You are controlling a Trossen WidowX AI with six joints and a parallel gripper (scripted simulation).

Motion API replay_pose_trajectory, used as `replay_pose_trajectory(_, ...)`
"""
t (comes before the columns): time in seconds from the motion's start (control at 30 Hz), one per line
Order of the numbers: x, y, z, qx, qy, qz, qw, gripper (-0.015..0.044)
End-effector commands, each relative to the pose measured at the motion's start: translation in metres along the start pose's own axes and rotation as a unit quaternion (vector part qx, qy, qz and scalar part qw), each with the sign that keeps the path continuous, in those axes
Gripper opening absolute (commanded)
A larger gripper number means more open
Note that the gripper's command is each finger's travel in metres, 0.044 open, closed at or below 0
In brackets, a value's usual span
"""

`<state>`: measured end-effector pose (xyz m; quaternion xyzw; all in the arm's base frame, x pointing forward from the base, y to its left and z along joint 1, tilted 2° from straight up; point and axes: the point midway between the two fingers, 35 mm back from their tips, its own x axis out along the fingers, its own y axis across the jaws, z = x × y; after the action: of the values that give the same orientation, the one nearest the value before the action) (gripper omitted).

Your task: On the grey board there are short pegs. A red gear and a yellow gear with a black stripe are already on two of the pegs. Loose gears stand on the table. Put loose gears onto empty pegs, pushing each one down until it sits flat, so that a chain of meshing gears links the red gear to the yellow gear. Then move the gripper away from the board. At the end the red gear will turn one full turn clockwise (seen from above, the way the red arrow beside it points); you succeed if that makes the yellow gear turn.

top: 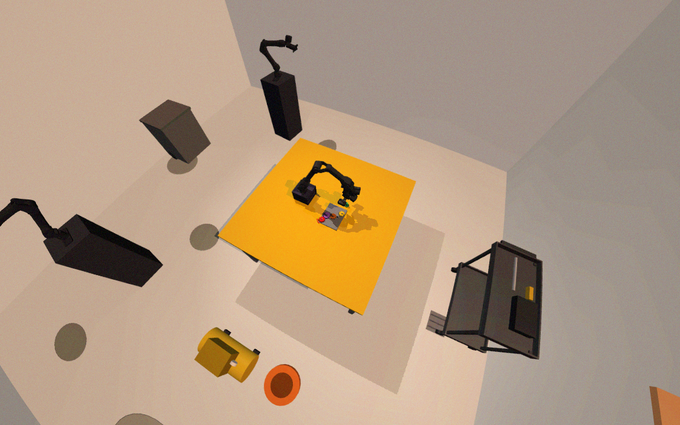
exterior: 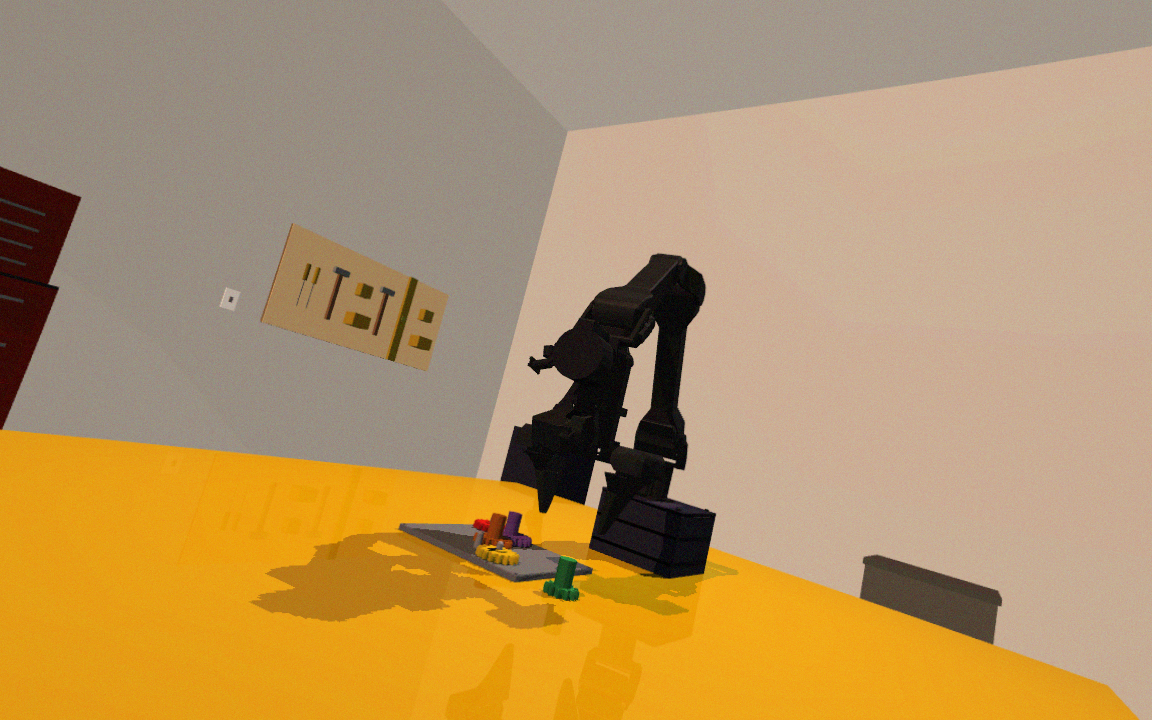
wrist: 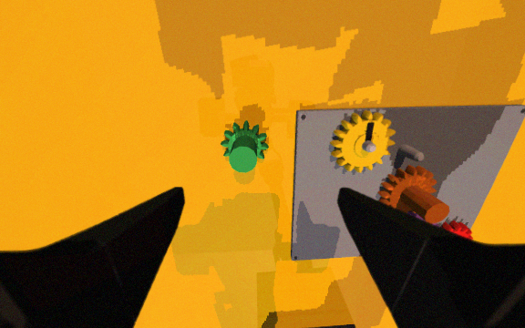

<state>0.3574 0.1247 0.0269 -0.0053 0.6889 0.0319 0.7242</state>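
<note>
My gripper [wrist: 262, 194] [exterior: 576, 522] is open and empty, above the table beside the board. The green gear [wrist: 243, 148] [exterior: 566, 575] stands upright on the table off the board, beyond my fingertips in the wrist view. On the grey board [wrist: 314, 182] [exterior: 550, 573] are the yellow gear [wrist: 354, 155] [exterior: 497, 557] with its black stripe, the orange gear [wrist: 401, 189] [exterior: 495, 528], the purple gear [exterior: 514, 523] and the red gear [wrist: 458, 228] [exterior: 481, 523]. A bare peg [wrist: 412, 152] stands near yellow and orange, which show a gap between them. My right finger hides most of purple in the wrist view.
The yellow-orange table [top: 289, 232] carries the arm's dark base block [top: 304, 193] [exterior: 652, 537]. The tall handles of the orange and purple gears rise above the board. Arm shadows fall across the board and table.
</note>
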Motion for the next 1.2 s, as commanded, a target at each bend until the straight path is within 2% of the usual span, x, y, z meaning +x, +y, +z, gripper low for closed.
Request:
replay_pose_trajectory(0.0,-0.001,0.013,0.004,0.028,-0.001,-0.002,1.0,0.044)
replay_pose_trajectory(0.17,-0.001,0.013,0.004,0.028,-0.001,-0.002,1.0,0.044)
replay_pose_trajectory(0.4,0.022,0.013,0.005,0.028,-0.001,-0.002,1.0,0.044)
replay_pose_trajectory(1.17,0.05,0.013,0.005,0.028,-0.001,-0.002,1.0,0.044)
